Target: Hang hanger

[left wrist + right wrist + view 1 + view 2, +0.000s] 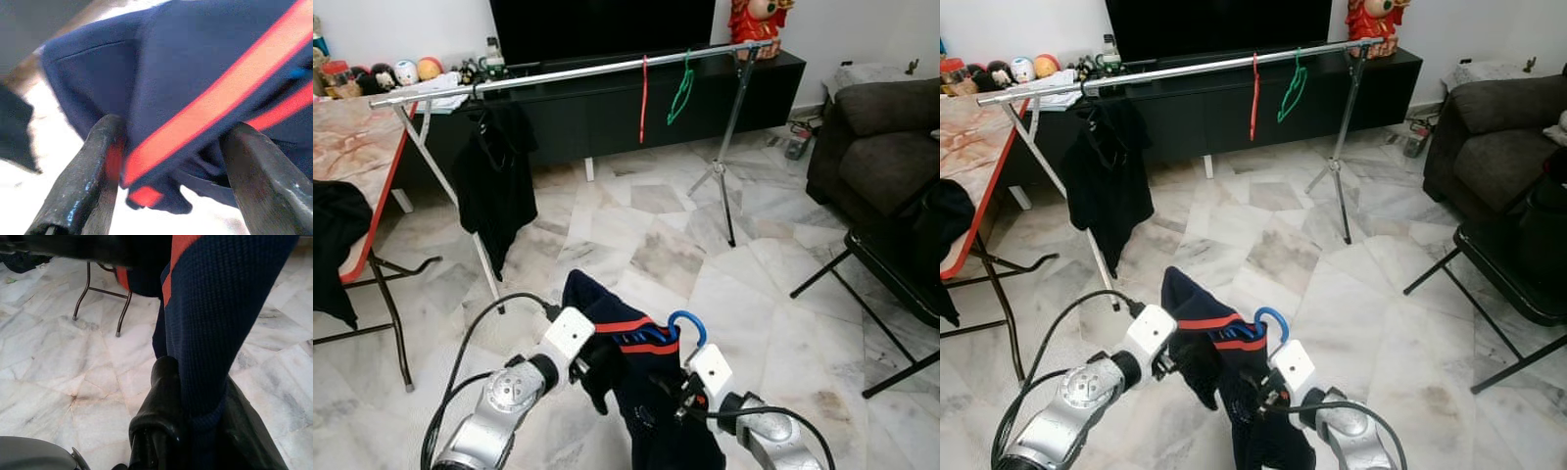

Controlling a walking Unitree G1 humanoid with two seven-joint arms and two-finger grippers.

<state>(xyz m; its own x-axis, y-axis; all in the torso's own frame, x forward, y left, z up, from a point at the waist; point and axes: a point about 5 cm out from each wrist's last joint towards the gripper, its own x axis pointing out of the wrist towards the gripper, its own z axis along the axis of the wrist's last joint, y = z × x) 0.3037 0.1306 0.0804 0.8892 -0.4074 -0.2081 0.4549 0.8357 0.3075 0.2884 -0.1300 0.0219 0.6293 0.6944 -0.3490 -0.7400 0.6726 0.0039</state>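
2 grippers, left gripper and right gripper; only the right one clamps the navy shirt on the blue hanger at bottom centre, probably by fabric; lift level so its hook clears the rail at top.

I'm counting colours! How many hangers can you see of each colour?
Red hanger on the rail: 1
Green hanger on the rail: 1
Blue hanger in the navy garment, which only the right gripper holds: 1
Black hanger in the black shirt on the rail: 1
Total: 4
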